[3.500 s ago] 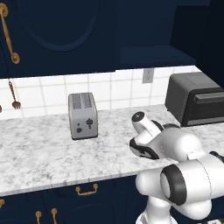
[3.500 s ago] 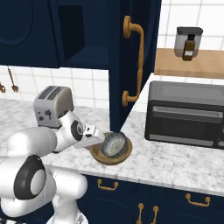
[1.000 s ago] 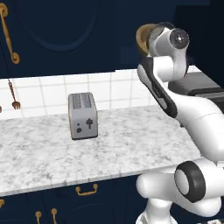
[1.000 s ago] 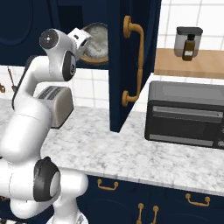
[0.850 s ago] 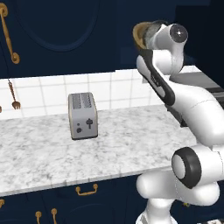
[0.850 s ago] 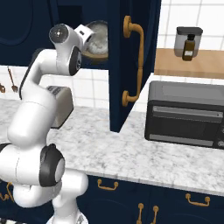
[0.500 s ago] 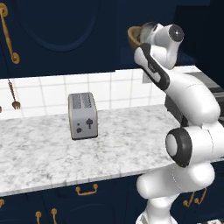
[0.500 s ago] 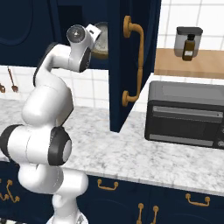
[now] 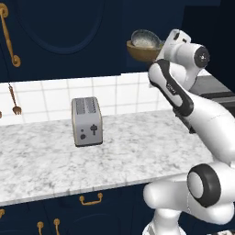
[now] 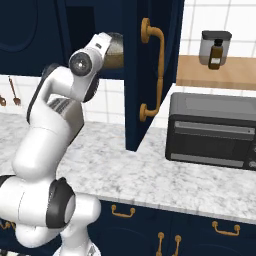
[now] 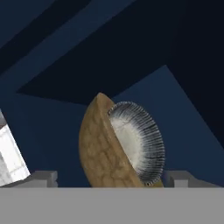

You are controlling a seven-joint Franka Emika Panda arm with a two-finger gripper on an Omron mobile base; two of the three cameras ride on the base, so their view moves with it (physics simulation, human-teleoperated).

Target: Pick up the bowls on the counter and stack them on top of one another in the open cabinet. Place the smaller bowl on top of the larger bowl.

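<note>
Wooden larger bowl (image 9: 143, 51) with smaller bowl (image 9: 146, 39) nested inside, not clamped by gripper (image 11: 109, 181); fingers wide open. Resting on shelf, just ahead of gripper, at open cabinet (image 10: 80, 27). Advise: back open gripper away.

Flat, even render; dim cabinet recess

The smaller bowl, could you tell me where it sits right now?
The smaller bowl sits nested in the larger bowl, on the shelf beside the gripper in the open cabinet, above the counter.
</note>
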